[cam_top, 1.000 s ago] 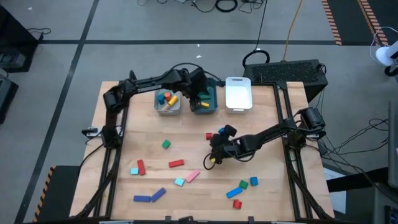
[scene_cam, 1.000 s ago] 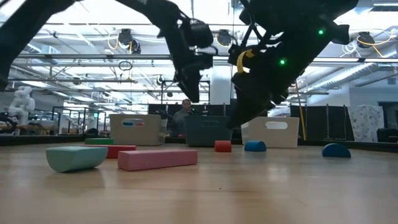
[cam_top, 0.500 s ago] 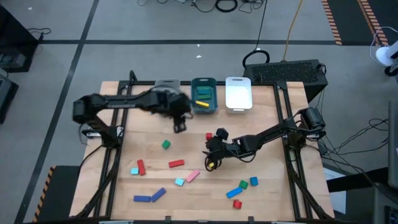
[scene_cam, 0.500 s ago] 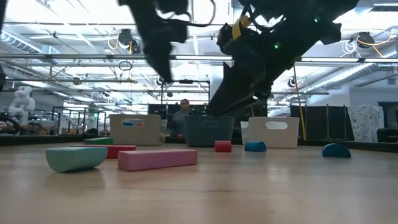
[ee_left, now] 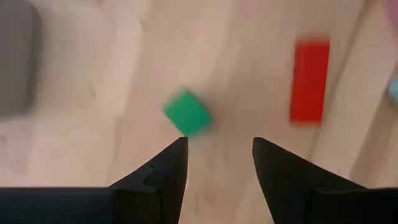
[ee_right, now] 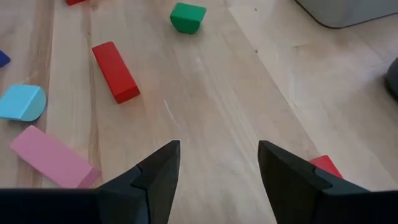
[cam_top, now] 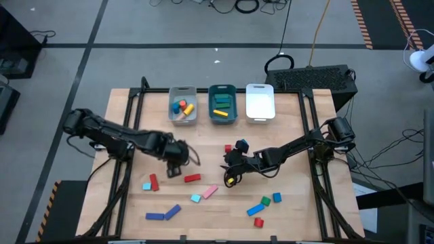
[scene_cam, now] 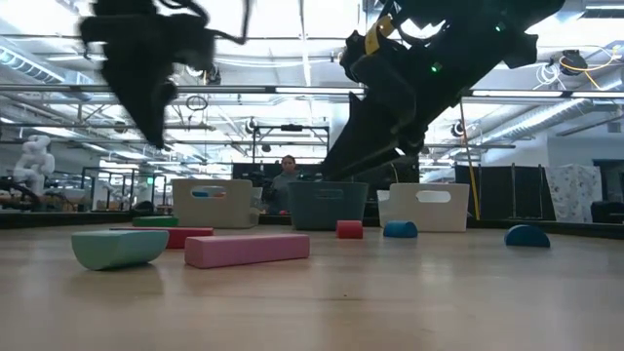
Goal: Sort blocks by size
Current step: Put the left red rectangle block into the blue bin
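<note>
Three trays (cam_top: 222, 114); over a dozen loose blocks (cam_top: 192, 178); both arms' jaws apart, empty.

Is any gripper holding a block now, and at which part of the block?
No. The left gripper is open and empty above the green cube. The right gripper is open and empty over bare table.

Blocks are all over the table. A green cube (ee_left: 187, 112) sits mid-table, tilted a bit, with a red bar (cam_top: 192, 178) lying flat nearby. Next to that are a pink bar (cam_top: 209, 192) and a cyan piece (cam_top: 196, 198). Two blue bars (cam_top: 164, 214) lie near the front edge. A few blocks (cam_top: 181, 107) are already in the trays.
</note>
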